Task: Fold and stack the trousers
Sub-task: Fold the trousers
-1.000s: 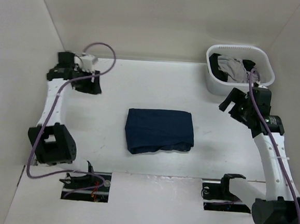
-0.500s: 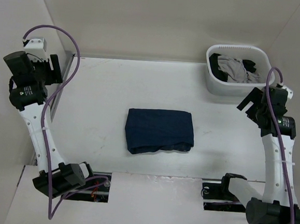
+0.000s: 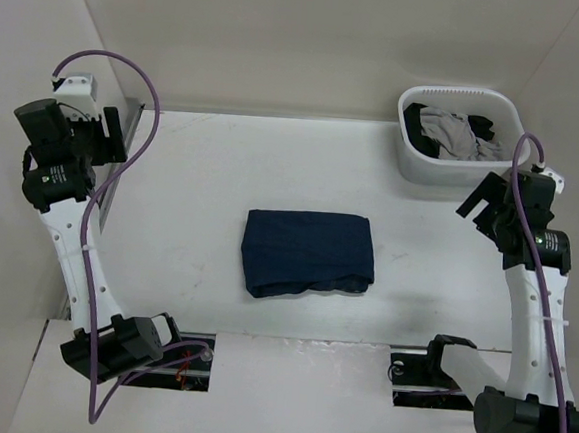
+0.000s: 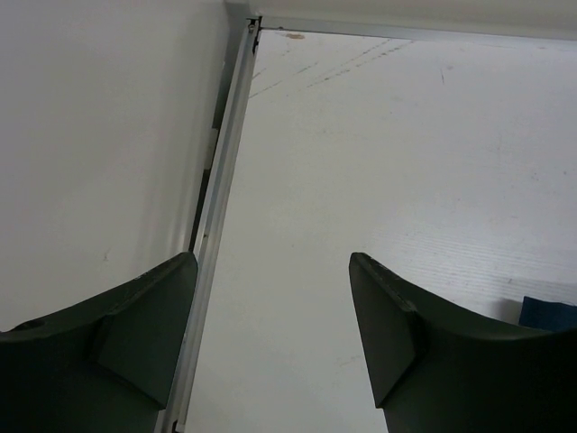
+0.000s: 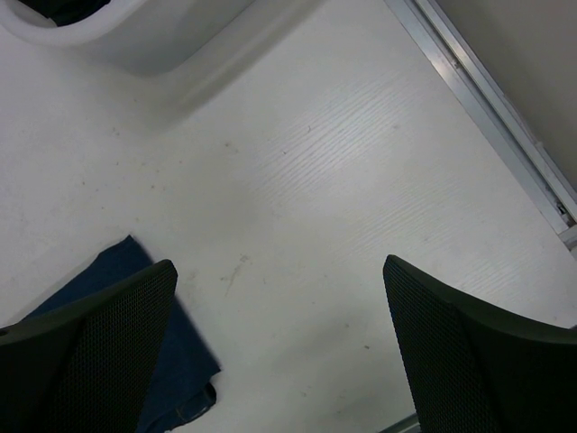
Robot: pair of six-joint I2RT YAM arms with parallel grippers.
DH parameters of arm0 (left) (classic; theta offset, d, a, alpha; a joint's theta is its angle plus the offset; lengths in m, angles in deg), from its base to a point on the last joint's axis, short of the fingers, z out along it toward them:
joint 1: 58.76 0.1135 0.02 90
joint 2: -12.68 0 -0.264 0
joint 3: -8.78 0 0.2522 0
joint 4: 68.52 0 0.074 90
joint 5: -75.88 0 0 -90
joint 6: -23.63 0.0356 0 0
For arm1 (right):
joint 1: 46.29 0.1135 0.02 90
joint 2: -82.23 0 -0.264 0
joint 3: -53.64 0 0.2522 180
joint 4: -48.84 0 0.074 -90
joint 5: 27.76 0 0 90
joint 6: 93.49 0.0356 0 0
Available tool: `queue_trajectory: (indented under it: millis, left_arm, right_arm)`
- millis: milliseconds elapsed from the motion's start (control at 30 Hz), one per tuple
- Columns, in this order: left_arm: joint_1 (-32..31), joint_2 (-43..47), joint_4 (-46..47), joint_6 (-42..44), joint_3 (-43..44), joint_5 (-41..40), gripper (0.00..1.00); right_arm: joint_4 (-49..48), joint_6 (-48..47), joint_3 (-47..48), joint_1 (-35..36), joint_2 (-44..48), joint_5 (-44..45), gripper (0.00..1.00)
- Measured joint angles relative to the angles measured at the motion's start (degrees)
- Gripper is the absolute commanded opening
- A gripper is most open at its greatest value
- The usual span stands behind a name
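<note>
Left of the white basket [image 3: 414, 166] and nearer the arm bases, well apart from it: trousers [image 3: 308, 254], folded into a flat dark-blue rectangle on the table [image 3: 273, 165], touched by neither arm. Inside basket: light grey garment [image 3: 454, 134] beside a black garment [image 3: 417, 121]. Just near-right of basket: right gripper [image 3: 476, 203], fingers spread wide, holding nothing. Far left of basket, by the side wall: left gripper [image 3: 110, 137], fingers likewise apart, holding nothing. Seen from both wrists with fingers apart [image 4: 270, 271] [image 5: 279, 271], blue corner of trousers [image 5: 185, 361] [image 4: 550, 313] at frame edge.
</note>
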Motion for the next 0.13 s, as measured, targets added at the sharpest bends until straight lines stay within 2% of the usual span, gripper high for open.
queue_trajectory:
  millis: [133]
  left_arm:
    - [-0.2, 0.0, 0.0, 0.0, 0.0, 0.0, 0.68]
  right_arm:
    - [0.0, -0.4, 0.0, 0.0, -0.1, 0.0, 1.00]
